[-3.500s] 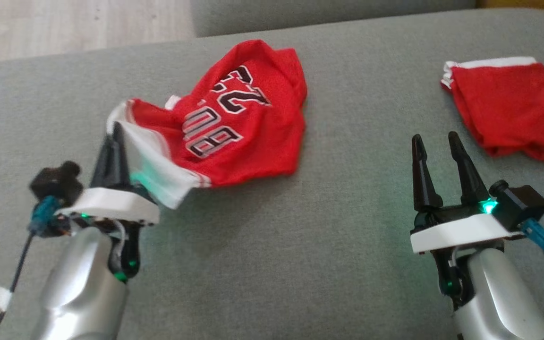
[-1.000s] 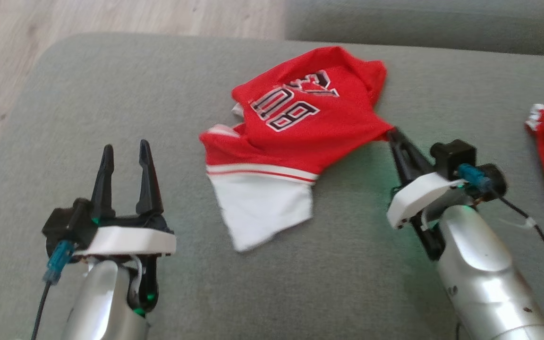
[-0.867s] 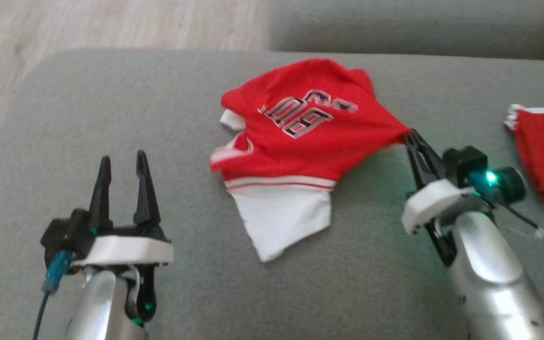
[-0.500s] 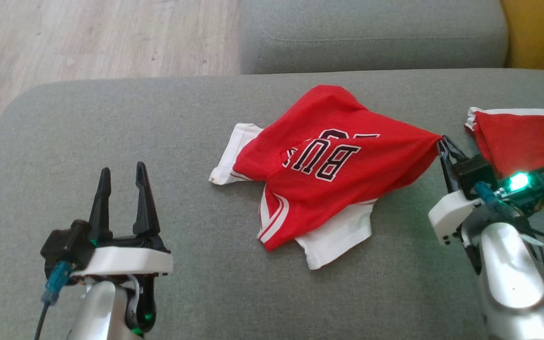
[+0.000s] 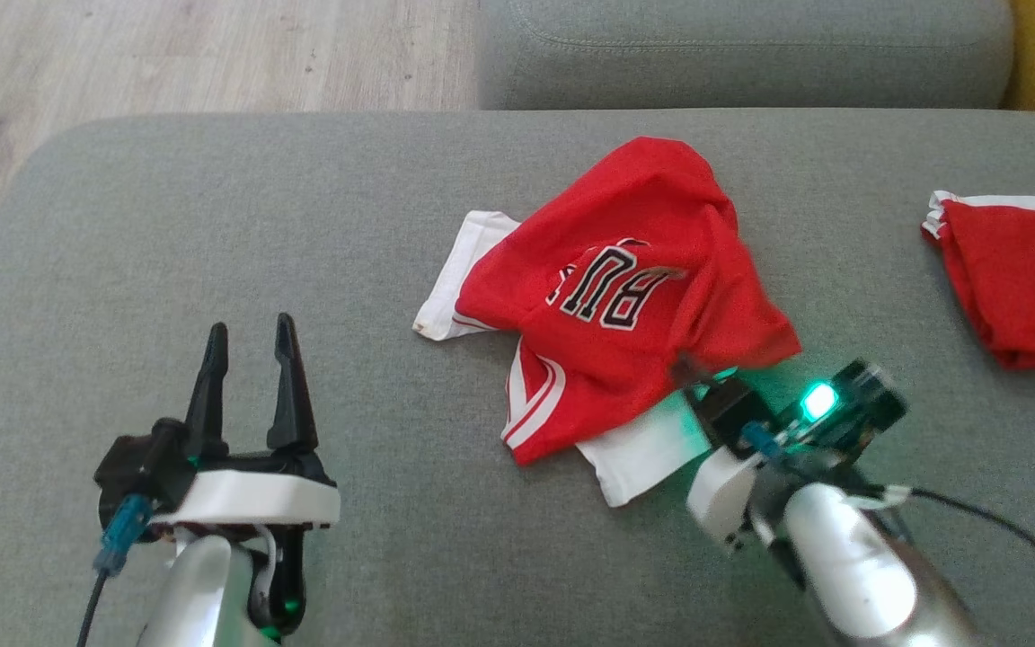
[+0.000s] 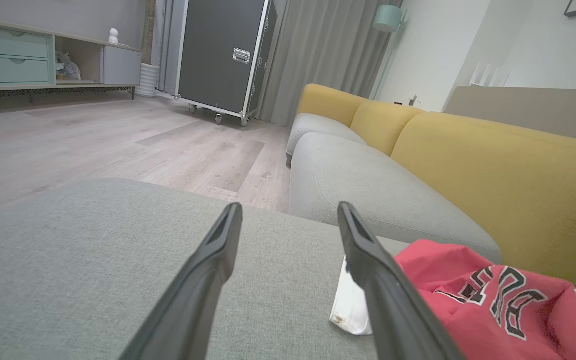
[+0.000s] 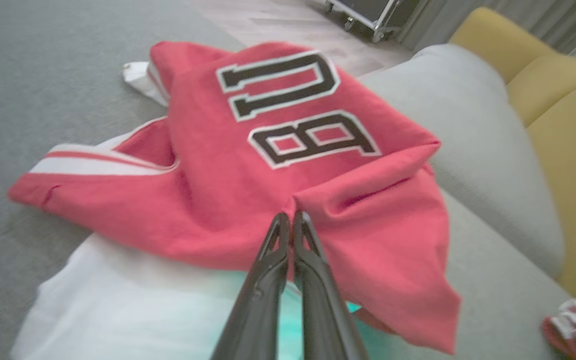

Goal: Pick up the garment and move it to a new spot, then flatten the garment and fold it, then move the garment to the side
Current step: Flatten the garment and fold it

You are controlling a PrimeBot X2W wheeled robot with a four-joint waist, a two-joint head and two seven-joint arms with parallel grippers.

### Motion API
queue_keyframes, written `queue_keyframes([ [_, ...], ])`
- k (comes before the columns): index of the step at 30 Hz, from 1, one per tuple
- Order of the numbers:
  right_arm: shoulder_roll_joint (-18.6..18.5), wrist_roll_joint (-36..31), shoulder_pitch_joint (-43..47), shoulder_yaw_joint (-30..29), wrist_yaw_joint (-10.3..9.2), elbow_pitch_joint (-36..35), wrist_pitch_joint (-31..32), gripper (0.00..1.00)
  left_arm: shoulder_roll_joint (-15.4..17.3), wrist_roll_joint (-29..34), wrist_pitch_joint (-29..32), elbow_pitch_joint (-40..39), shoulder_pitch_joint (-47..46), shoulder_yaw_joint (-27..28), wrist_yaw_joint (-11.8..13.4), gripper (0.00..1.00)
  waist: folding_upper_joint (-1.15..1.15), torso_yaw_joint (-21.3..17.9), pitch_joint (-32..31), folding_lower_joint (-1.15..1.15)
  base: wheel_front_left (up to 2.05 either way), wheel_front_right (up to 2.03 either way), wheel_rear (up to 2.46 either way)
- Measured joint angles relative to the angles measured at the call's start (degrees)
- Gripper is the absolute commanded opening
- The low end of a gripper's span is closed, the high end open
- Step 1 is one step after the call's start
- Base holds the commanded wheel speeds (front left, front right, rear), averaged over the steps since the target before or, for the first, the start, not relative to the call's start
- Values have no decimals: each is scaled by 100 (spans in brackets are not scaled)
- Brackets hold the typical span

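The garment, a red jersey with black letters and white panels, lies crumpled in the middle of the grey seat. My right gripper is at its lower right edge, shut on a fold of the red cloth. In the right wrist view its fingers pinch that fold of the garment, which drapes to both sides above a white panel. My left gripper stands open to the left, apart from the cloth and holding nothing. The left wrist view has the left gripper wide, with the garment at its lower right.
Another red piece with white trim lies at the seat's right edge. A second grey cushion sits behind, with yellow backrests beyond. Wooden floor drops off at the far left.
My right gripper has pulled the garment's right edge back toward me and leftward, so the red cloth now bunches over itself. The left gripper has opened and is now almost still. The camera shifted slightly.
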Motion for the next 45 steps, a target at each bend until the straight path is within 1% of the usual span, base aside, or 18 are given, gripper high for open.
queue_keyframes([
  [1, 0, 427, -7, 359, 1, 240, 67, 100, 0, 0, 0, 18, -37, -33, -7, 100, 0, 9, -3, 0, 0, 0, 0],
  [4, 9, 1093, -16, 748, 0, 347, 65, 100, 0, 1, 0, 26, -99, -29, -7, 100, 0, -16, -13, 0, 0, 0, 0],
  [5, 9, 1093, -16, 748, 0, 347, 65, 100, 0, 1, 0, 26, -99, -29, -7, 100, 0, -16, -13, 0, 0, 0, 0],
  [6, 27, 1511, -19, 749, 0, 293, 64, 100, 2, 1, 0, 25, -106, -14, -5, 100, 0, -54, -22, 0, 0, 0, 0],
  [8, 27, 1608, -20, 673, 0, 264, 64, 100, 2, 1, 0, 24, -105, -8, -5, 100, 0, -76, -27, 0, 0, 0, 0],
  [12, 25, 1993, -6, 189, 0, -16, 55, 100, 5, 2, 0, -5, -102, 80, -4, 100, 0, -202, -55, 0, 0, 0, 0],
  [15, 23, 2148, 48, -292, 0, -438, 13, 100, 10, 3, 0, -60, -94, 130, -4, 100, 0, -322, -68, 0, 0, 0, 0],
  [21, 25, 2175, 478, -1322, 0, -1321, -3, 100, 9, 10, 0, -174, -96, 140, -5, 100, 0, -540, -55, 0, 0, 0, 0],
  [24, 27, 2087, 653, -1837, 0, -1533, -82, 100, 8, 10, 0, -192, -97, 124, -9, 100, 0, -592, -28, -1, 0, 0, 0],
  [26, 26, 2247, 725, -2000, 0, -1539, -97, 100, 7, 10, 0, -204, -101, 101, -52, 100, 0, -595, 5, 0, 0, 0, 0],
  [32, 74, 2726, 788, -2014, 0, -1232, -197, 100, 5, 10, 0, -208, -119, 10, -57, 100, 0, -503, 144, 0, 0, 0, 0],
  [36, 75, 2963, 516, -1964, 0, -828, -149, 100, 5, 11, 0, -199, -235, -30, -105, 100, 0, -380, 261, 0, 0, 0, 0],
  [37, 75, 2986, 377, -1944, 0, -698, -97, 100, 4, 12, 0, -198, -269, -37, -107, 100, 0, -343, 293, 0, 0, 0, 0],
  [40, 73, 3329, -103, -1831, 0, -207, 108, 100, 3, 18, 0, -159, -353, -73, -109, 100, 0, -217, 386, 0, 0, 0, 0],
  [43, 73, 3544, -535, -1752, 0, 434, 353, 100, 2, 16, 0, -125, -366, -115, -133, 100, 0, -78, 462, 0, 0, 0, 0],
  [45, 67, 3563, -754, -1660, 0, 881, 469, 100, 2, 16, 0, -98, -368, -149, -152, 100, 0, 14, 505, 0, 0, 0, 0],
])
